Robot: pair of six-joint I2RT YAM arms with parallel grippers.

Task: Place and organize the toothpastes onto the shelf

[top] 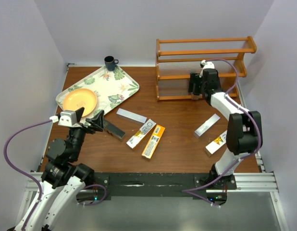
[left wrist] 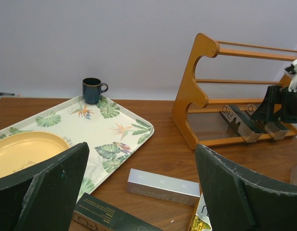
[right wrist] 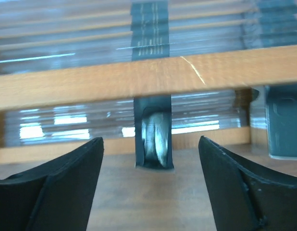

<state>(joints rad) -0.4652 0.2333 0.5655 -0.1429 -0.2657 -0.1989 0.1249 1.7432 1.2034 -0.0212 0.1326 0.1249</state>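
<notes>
The orange-brown shelf [top: 201, 67] stands at the far right. My right gripper [top: 193, 87] is open and empty at its bottom tier. In the right wrist view it [right wrist: 151, 192] faces the end of a black toothpaste [right wrist: 153, 139] lying in that tier; a second black one [right wrist: 283, 130] lies to its right. My left gripper [top: 94, 120] is open and empty above a black toothpaste [top: 113, 128]. A silver one [top: 131, 115], a white-orange one [top: 140, 134] and an orange one [top: 153, 141] lie mid-table. Another silver one [top: 207, 125] and an orange-white one [top: 216, 143] lie on the right.
A leaf-patterned tray [top: 115, 89] with a yellow plate [top: 80, 100] sits at the back left, and a dark mug [top: 110, 62] stands on its back corner. The shelf's front rail [right wrist: 148, 77] crosses just above the right gripper.
</notes>
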